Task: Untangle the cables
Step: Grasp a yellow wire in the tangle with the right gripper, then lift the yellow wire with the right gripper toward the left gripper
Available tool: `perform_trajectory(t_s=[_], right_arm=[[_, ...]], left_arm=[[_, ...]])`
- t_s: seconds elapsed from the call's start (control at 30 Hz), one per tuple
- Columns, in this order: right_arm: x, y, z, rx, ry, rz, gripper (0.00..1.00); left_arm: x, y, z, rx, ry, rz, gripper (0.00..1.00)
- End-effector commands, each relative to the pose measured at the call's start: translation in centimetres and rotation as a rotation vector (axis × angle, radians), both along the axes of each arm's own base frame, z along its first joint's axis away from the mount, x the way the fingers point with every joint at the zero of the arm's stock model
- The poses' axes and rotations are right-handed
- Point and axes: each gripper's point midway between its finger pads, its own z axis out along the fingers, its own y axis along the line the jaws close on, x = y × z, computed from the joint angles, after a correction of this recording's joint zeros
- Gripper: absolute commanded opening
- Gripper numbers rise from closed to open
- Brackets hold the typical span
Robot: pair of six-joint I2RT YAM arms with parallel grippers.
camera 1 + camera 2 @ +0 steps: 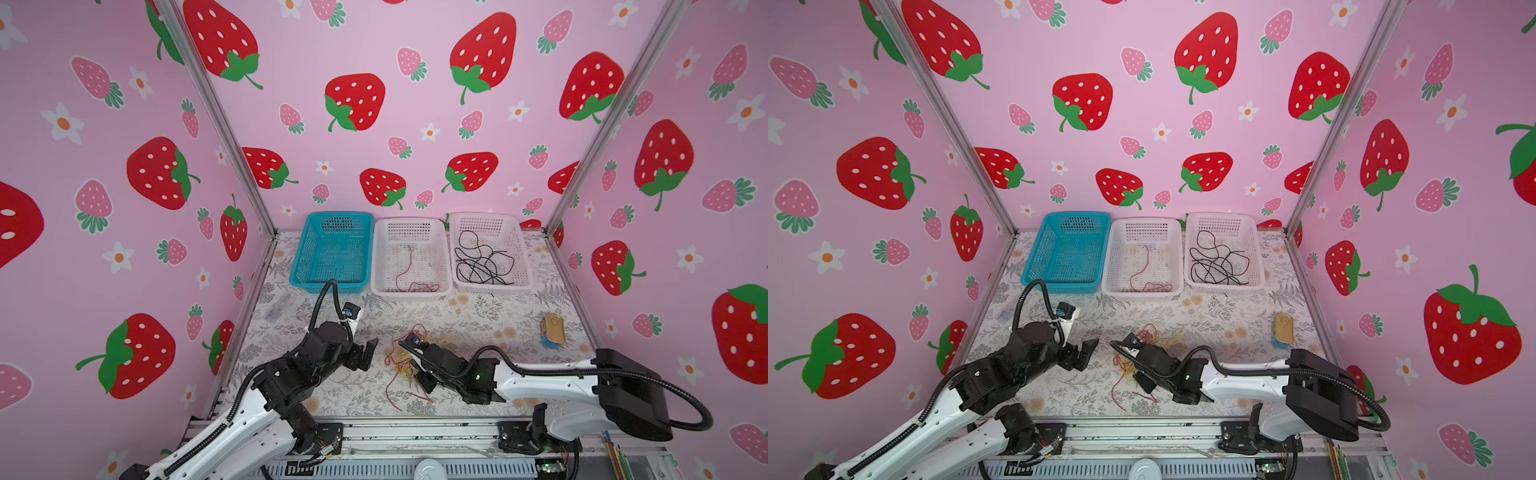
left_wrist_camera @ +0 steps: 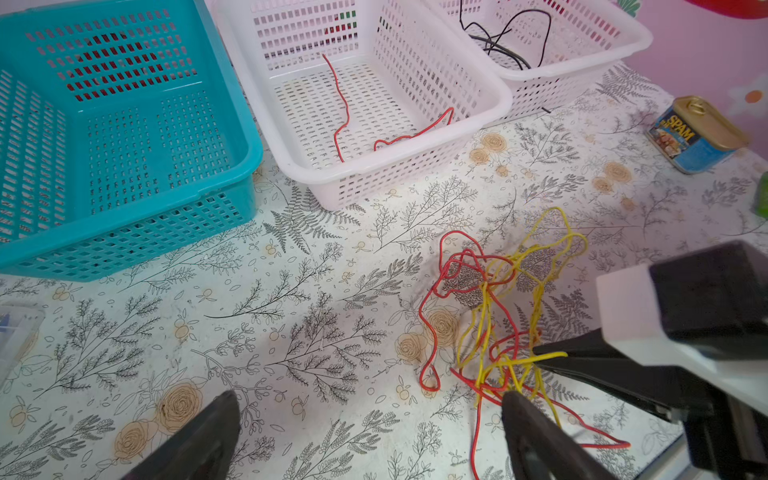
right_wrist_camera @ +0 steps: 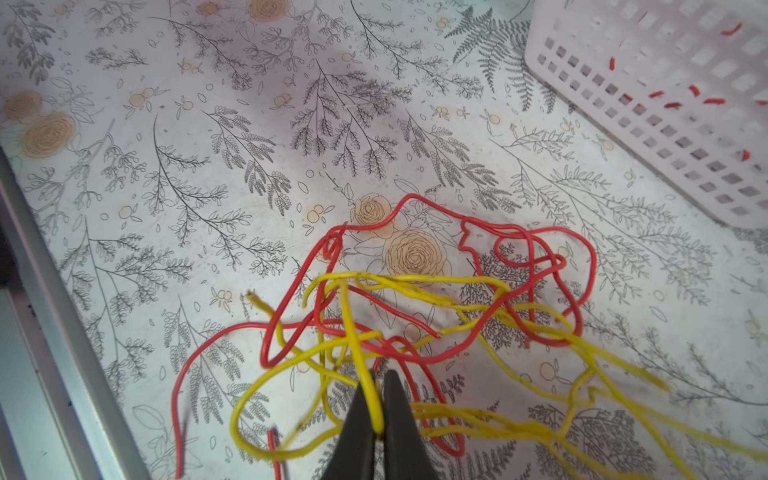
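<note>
Red and yellow cables (image 3: pixel 415 328) lie tangled on the table (image 3: pixel 249 124), one yellow strand (image 3: pixel 353 324) in my right claw (image 3: pixel 377 376). Red cable (image 2: pixel 341 99) in middle basket (image 2: pixel 395 183), black cables (image 1: pixel 484 266) in right basket (image 1: pixel 492 289).

Left end effector (image 1: pixel 368 354) agape, right end effector (image 3: pixel 377 401) pinched.

Blurred: yellow cables (image 3: pixel 640 374) just past fingers (image 3: pixel 355 432) of right gripper (image 3: pixel 377 376), running off frame; clear box (image 2: pixel 16 328) cropped.

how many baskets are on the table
3, in a row along the back wall: a teal basket on the left, a middle white basket holding a red cable, and a right white basket holding black cables. None appears hidden.
</note>
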Motion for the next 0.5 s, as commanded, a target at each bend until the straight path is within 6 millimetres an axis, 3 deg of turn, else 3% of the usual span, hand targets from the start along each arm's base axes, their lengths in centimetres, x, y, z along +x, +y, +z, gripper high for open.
perform_trajectory(t_s=[0.0,0.33,0.47], right_arm=[[-0.2,0.5,2.7,0.076,-0.031,0.026,0.02],[-2.2,-2.6,12.7,0.483,-0.114,0.143,0.00],[-2.2,-4.1,15.3,0.616,-0.084,0.171,0.00]], left_arm=[[0.2,-0.1,1.1,-0.013,-0.019,-0.004,0.99],[0.1,-0.3,1.9,-0.051,-0.021,-0.002,0.99],[-0.1,-1.0,3.3,-0.116,-0.001,-0.005,0.99]])
